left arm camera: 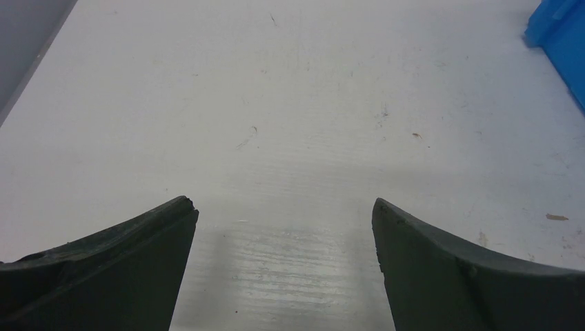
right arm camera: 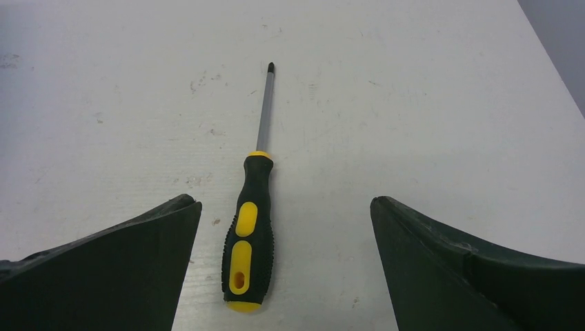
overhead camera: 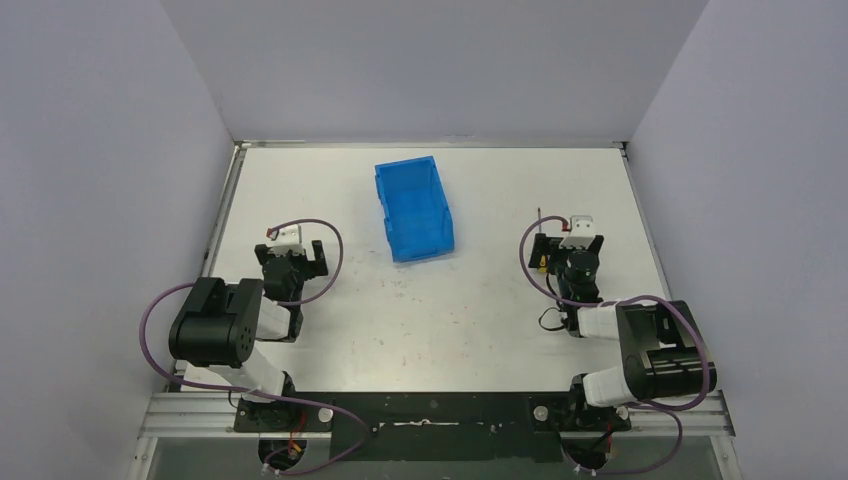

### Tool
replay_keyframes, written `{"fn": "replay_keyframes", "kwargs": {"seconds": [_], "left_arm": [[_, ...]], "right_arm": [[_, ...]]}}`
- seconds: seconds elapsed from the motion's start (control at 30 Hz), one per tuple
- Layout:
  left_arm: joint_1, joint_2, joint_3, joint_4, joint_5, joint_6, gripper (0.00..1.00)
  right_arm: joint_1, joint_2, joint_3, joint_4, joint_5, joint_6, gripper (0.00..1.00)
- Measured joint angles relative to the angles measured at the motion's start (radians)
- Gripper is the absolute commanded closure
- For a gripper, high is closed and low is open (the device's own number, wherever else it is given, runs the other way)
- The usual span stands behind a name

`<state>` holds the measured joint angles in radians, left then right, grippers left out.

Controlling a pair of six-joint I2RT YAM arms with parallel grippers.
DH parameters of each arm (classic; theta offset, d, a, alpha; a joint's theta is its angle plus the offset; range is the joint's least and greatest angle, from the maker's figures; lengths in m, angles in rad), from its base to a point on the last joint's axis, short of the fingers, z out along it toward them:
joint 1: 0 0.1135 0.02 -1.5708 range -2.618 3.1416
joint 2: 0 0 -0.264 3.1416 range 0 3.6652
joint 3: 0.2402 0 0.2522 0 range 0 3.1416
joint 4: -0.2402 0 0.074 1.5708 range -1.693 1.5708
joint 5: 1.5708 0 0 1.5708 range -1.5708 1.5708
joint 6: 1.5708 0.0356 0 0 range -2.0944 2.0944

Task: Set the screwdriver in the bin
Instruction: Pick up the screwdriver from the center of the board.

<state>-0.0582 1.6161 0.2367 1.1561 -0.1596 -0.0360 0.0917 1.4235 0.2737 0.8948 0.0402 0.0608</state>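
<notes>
The screwdriver (right arm camera: 247, 238), with a yellow-and-black handle and a thin metal shaft, lies flat on the white table, tip pointing away. My right gripper (right arm camera: 285, 203) is open and empty; the handle lies between its fingers, nearer the left finger (right arm camera: 138, 262), not touched. In the top view the screwdriver (overhead camera: 540, 248) shows just left of the right gripper (overhead camera: 572, 250). The blue bin (overhead camera: 413, 210) stands at the table's middle back, its lower end nearest me. My left gripper (overhead camera: 292, 258) is open and empty over bare table (left arm camera: 285, 203), left of the bin, whose corner (left arm camera: 562, 34) shows in the left wrist view.
Grey walls close in the white table (overhead camera: 440, 320) on the left, back and right. Purple cables loop around both arms. Bare table lies between the two grippers in front of the bin.
</notes>
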Motion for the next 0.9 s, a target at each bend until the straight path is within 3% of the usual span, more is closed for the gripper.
{"fn": "replay_keyframes", "kwargs": {"seconds": [0.67, 0.9], "left_arm": [[0.000, 0.000, 0.000, 0.000, 0.000, 0.000, 0.03], [0.000, 0.000, 0.000, 0.000, 0.000, 0.000, 0.03]], "right_arm": [[0.008, -0.019, -0.013, -0.004, 0.050, 0.000, 0.00], [0.008, -0.115, 0.063, -0.184, 0.085, 0.000, 0.00]]}}
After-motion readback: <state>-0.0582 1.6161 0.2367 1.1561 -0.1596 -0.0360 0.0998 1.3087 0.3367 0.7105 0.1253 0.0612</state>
